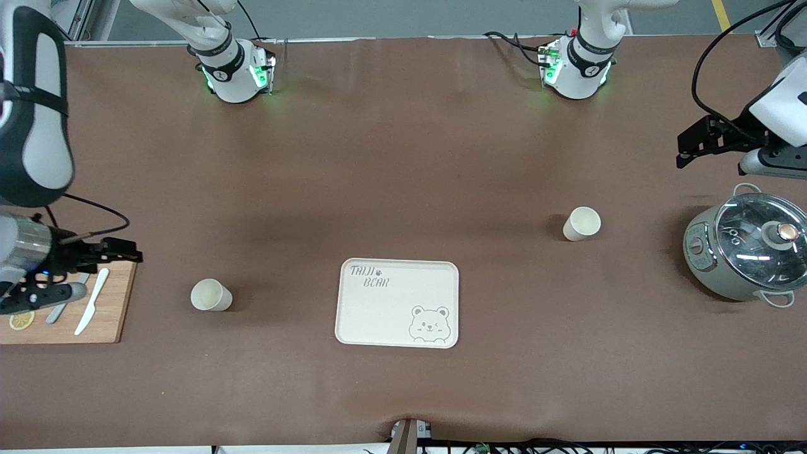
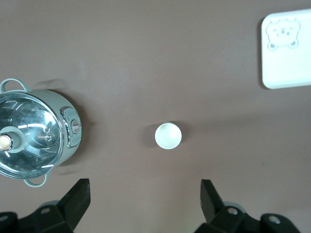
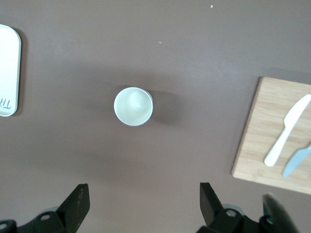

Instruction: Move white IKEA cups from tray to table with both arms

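Two white IKEA cups stand upright on the brown table. One cup (image 1: pixel 582 223) is toward the left arm's end; it also shows in the left wrist view (image 2: pixel 168 135). The other cup (image 1: pixel 210 295) is toward the right arm's end and nearer the front camera; it also shows in the right wrist view (image 3: pixel 133 106). My left gripper (image 1: pixel 686 150) (image 2: pixel 145 194) hangs open and empty in the air beside the pot (image 1: pixel 747 249), apart from its cup. My right gripper (image 1: pixel 129 253) (image 3: pixel 143 196) hangs open and empty over the cutting board's edge, apart from its cup.
A cream bear-print tray (image 1: pixel 391 309) lies between the cups, nearer the front camera. A grey pot with a glass lid (image 2: pixel 34 133) stands at the left arm's end. A wooden cutting board (image 1: pixel 113 315) with a white knife (image 1: pixel 91 301), a grey knife and a lemon slice lies at the right arm's end.
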Tool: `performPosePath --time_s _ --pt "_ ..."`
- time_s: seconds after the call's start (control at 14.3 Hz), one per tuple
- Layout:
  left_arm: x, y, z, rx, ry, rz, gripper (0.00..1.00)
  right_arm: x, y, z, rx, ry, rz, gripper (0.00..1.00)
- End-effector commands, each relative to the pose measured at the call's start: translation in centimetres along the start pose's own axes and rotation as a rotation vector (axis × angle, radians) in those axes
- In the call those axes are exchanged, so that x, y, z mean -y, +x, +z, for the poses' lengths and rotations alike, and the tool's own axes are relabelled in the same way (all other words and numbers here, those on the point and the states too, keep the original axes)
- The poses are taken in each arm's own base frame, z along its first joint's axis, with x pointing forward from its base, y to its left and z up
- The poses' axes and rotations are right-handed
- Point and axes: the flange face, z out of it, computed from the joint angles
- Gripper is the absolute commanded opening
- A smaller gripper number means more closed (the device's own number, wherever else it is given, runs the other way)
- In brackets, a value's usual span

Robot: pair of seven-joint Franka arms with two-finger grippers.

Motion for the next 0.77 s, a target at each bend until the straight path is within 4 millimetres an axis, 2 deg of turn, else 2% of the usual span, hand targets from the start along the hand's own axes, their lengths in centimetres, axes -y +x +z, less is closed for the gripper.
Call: performPosePath --time_s 0.0,0.35,0.49,0.7 --pt "0.2 -0.6 -0.6 0.015 -0.005 0.025 1.00 0.1 -1.2 -3.0 -0.002 -0.004 0.045 1.00" --pt "0.3 -0.7 -0.6 0.023 -0.007 0.021 1.00 1.4 -4.6 -8.1 -0.011 -0.009 0.101 1.00" --pt "0.4 -0.7 -0.6 0.023 -0.007 0.019 1.00 2.0 -5.6 -9.7 -0.015 -0.041 0.186 1.00" --pt "0.4 -0.7 -0.6 0.021 -0.007 0.019 1.00 2.5 -7.1 -11.7 -0.027 -0.049 0.203 1.00"
